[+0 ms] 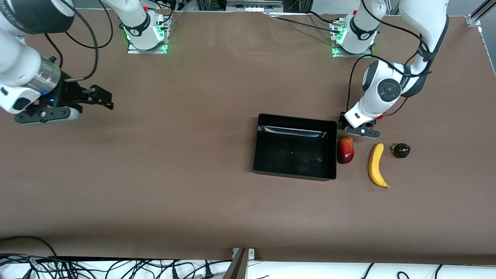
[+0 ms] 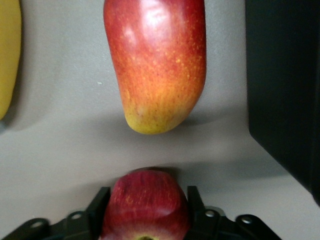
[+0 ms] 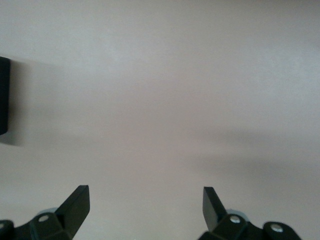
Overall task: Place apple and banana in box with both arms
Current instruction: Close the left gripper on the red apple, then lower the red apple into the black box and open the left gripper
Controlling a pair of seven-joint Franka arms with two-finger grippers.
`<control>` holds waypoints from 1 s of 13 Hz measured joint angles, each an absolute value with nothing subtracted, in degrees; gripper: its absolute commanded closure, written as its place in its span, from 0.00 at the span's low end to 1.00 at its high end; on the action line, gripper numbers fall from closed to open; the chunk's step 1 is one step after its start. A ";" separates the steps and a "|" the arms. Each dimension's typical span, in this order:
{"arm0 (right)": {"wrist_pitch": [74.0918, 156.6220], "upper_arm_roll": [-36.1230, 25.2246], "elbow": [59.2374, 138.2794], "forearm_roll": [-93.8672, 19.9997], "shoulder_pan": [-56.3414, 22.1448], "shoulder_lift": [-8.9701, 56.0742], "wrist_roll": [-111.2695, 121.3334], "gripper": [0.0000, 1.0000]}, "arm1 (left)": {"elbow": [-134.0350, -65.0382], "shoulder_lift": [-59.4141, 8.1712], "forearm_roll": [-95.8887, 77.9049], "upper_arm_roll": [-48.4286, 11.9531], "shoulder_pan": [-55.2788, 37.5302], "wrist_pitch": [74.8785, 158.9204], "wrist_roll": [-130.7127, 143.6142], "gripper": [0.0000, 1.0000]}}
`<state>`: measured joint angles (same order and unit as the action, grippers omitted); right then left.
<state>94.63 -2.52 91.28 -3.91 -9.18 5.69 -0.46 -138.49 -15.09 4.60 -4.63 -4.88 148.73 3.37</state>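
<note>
My left gripper (image 2: 147,194) is shut on the apple (image 2: 145,212), a small red fruit with yellowish streaks, low over the table beside the box's corner. In the front view this gripper (image 1: 360,130) sits under the left arm's wrist, which hides the apple. The banana (image 1: 376,164) lies on the table toward the left arm's end and shows at the edge of the left wrist view (image 2: 7,55). The black box (image 1: 294,121) stands mid-table; its wall shows in the left wrist view (image 2: 285,85). My right gripper (image 1: 104,99) is open and empty, high over bare table at the right arm's end, and shows in its wrist view (image 3: 146,200).
An elongated red-yellow fruit (image 1: 345,150) lies between the box and the banana, just ahead of the held apple (image 2: 157,65). A dark purple fruit (image 1: 401,150) lies beside the banana, toward the left arm's end.
</note>
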 measured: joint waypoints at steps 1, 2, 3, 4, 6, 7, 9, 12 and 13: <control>94.63 -0.06 91.28 -3.57 -6.17 5.54 0.16 0.00 | -137.73 -14.97 4.60 -4.65 -4.88 147.02 3.34 0.92; 94.63 1.68 91.28 -3.41 -4.12 5.33 0.45 0.00 | -136.40 -14.69 4.60 -4.70 -4.91 144.22 3.32 0.92; 94.63 2.56 91.28 -3.15 -3.20 4.97 0.49 0.00 | -134.13 -14.28 4.60 -4.78 -4.98 140.15 3.32 0.92; 94.63 2.93 91.28 -2.90 -3.04 4.62 0.49 0.00 | -130.88 -13.75 4.61 -4.93 -5.04 135.09 3.32 0.92; 94.71 3.28 91.27 -2.64 -3.04 4.38 0.47 0.00 | -121.64 -12.92 4.60 -5.90 -5.11 122.84 3.40 0.92; 94.93 3.35 91.23 -2.29 -3.03 4.37 0.47 0.00 | -116.45 -12.98 4.56 -6.79 -5.32 117.32 3.99 0.92; 95.08 3.45 90.95 -0.85 -3.03 4.36 0.47 0.00 | -108.21 -14.25 4.50 -8.66 -7.20 111.94 9.28 0.91; 94.77 3.55 90.88 0.40 -3.03 4.35 0.47 0.00 | -102.55 -20.34 4.51 -9.35 -14.74 112.37 23.00 0.85; 94.71 3.55 90.88 0.50 -3.03 4.35 0.47 0.00 | -101.99 -23.19 4.53 -9.37 -16.53 114.49 25.36 0.84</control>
